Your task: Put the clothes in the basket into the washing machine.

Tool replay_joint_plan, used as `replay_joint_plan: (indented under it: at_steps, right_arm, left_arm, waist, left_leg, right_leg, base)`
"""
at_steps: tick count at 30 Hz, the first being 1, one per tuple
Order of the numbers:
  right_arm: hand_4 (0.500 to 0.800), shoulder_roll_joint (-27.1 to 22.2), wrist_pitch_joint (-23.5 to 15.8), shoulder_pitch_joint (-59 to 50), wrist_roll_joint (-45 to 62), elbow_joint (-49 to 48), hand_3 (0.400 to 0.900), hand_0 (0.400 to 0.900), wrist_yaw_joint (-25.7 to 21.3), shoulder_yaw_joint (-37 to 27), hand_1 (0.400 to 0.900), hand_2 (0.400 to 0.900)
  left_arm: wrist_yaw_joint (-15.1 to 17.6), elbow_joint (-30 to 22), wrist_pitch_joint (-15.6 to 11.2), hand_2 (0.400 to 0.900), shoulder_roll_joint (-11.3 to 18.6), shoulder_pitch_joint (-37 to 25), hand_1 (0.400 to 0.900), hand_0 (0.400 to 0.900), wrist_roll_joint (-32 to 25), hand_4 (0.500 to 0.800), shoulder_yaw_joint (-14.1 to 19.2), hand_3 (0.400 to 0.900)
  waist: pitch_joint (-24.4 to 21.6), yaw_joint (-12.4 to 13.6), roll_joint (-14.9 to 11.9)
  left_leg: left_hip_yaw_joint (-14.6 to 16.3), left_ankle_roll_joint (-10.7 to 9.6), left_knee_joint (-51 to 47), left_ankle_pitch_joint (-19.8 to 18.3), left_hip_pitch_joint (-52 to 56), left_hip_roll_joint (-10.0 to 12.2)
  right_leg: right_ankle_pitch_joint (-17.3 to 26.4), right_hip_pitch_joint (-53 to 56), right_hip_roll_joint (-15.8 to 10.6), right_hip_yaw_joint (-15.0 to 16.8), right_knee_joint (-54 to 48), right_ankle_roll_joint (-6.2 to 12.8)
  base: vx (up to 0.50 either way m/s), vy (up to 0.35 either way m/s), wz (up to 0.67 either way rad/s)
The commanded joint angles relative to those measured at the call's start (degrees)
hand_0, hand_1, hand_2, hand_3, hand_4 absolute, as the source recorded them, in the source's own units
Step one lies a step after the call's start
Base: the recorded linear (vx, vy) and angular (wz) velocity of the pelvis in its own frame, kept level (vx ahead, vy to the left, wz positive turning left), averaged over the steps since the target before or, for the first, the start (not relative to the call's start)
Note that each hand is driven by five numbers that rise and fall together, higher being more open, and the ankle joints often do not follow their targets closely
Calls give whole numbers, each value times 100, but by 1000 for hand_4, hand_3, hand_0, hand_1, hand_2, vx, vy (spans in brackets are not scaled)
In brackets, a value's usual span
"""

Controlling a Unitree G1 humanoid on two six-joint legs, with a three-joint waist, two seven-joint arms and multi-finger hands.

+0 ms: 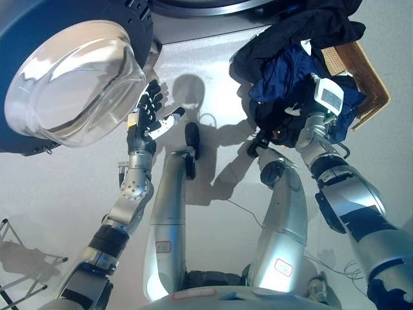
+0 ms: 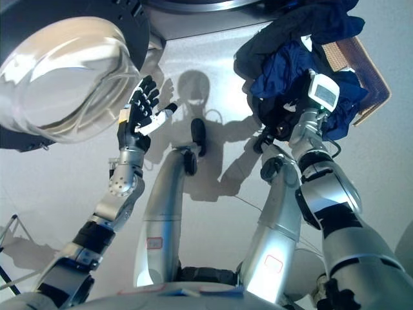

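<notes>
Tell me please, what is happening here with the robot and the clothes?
The robot is busy with laundry. Its right hand is buried in a pile of dark and blue clothes heaped on a wicker basket, so its grip cannot be seen. Its left hand is raised with open fingers beside the washing machine door, whose glass bowl stands swung open. No clothes are seen going into the machine yet.

Glossy clear door bowl [image 1: 74, 81], soft matt clothes [image 1: 290, 71], woven wicker basket [image 1: 364, 81]
</notes>
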Motion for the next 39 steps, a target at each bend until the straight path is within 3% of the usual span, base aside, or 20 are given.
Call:
replay_joint_plan:
  at_steps: [1, 10, 12, 17, 22, 23, 24, 33, 37, 39]
  right_arm:
    - [800, -302, 1, 106, 146, 130, 900, 900, -434, 1, 900, 900]
    - [800, -478, -97, -292, 311, 106, 900, 900, -630, 29, 900, 900]
    - [800, -515, -278, -352, 576, -49, 900, 900, -673, -104, 900, 900]
    - [800, -328, -511, -280, 1125, -95, 900, 900, -135, -178, 900, 900]
    - [800, -92, -557, -138, 1267, -74, 900, 900, -62, -266, 900, 900]
    - [631, -58, -552, -90, 1273, -55, 618, 618, -96, -307, 618, 618]
    - [500, -55, -552, -82, 1271, -57, 400, 400, -99, -310, 400, 400]
    - [500, 47, -668, 299, 1216, -313, 400, 400, -221, -393, 400, 400]
    - [500, 61, -830, 543, 1365, -930, 400, 400, -390, -477, 400, 400]
    - [500, 16, -926, 802, 1393, -1689, 400, 400, -481, -535, 400, 400]
  left_arm:
    - [213, -786, -501, 900, -127, 338, 900, 900, 157, 800, 42, 900]
    - [239, -1159, -563, 900, 179, 282, 900, 900, 173, 800, -87, 900]
    - [273, -1209, -578, 900, 176, 273, 900, 900, 151, 800, -169, 900]
    - [160, -1105, -539, 900, 133, 287, 900, 900, 12, 800, -180, 900]
    - [124, -999, -505, 900, 72, 381, 900, 900, -102, 800, -142, 900]
    - [130, -993, -500, 900, 69, 396, 900, 900, -101, 800, -140, 900]
    - [130, -994, -500, 900, 73, 401, 900, 900, -100, 800, -143, 900]
    - [172, -922, -458, 900, 87, 520, 900, 900, -70, 800, -30, 900]
    - [260, -922, -420, 900, 99, 600, 900, 900, 0, 800, 105, 900]
    - [339, -912, -410, 900, 108, 693, 900, 900, 46, 800, 239, 900]
  waist:
    - [-546, 131, 396]
    - [-629, 298, 526]
    - [-628, 356, 566]
    - [-689, 402, 540]
    - [-792, 396, 503]
    - [-820, 399, 505]
    - [-832, 401, 500]
    - [-1078, 322, 415]
    - [-1140, 205, 330]
    - [-1157, 108, 261]
  left_leg:
    - [-90, -275, -75, 28, -365, -215]
    - [-143, -155, 713, -179, -1104, -245]
    - [-146, -92, 975, -270, -1293, -257]
    - [-192, -51, 1213, -336, -1516, -296]
    - [-188, -34, 1254, -327, -1626, -320]
    - [-185, -32, 1249, -321, -1641, -327]
    - [-184, -31, 1248, -320, -1649, -327]
    - [-195, -13, 1241, -299, -1650, -318]
    - [-212, -30, 1203, -286, -1612, -294]
    - [-220, -42, 1169, -282, -1564, -272]
  right_leg:
    - [-572, -705, 13, -80, 896, 587]
    - [-908, -1612, -273, 284, 1828, 416]
    - [-1022, -1835, -351, 348, 2112, 390]
    - [-1130, -2047, -403, 379, 2387, 335]
    - [-1118, -2160, -397, 379, 2420, 306]
    - [-1106, -2183, -387, 380, 2416, 307]
    - [-1105, -2192, -387, 382, 2416, 308]
    - [-1051, -2222, -347, 414, 2385, 311]
    - [-1028, -2134, -303, 366, 2300, 304]
    - [-1003, -2057, -246, 331, 2215, 304]
  base:
    - [-8, 14, 4]
    - [6, 2, 4]
    - [9, -6, 11]
    - [26, -27, 8]
    - [21, -13, 2]
    - [0, 0, 0]
    - [34, -1, 0]
    - [21, 1, -1]
    - [14, 9, -10]
    - [9, 4, -15]
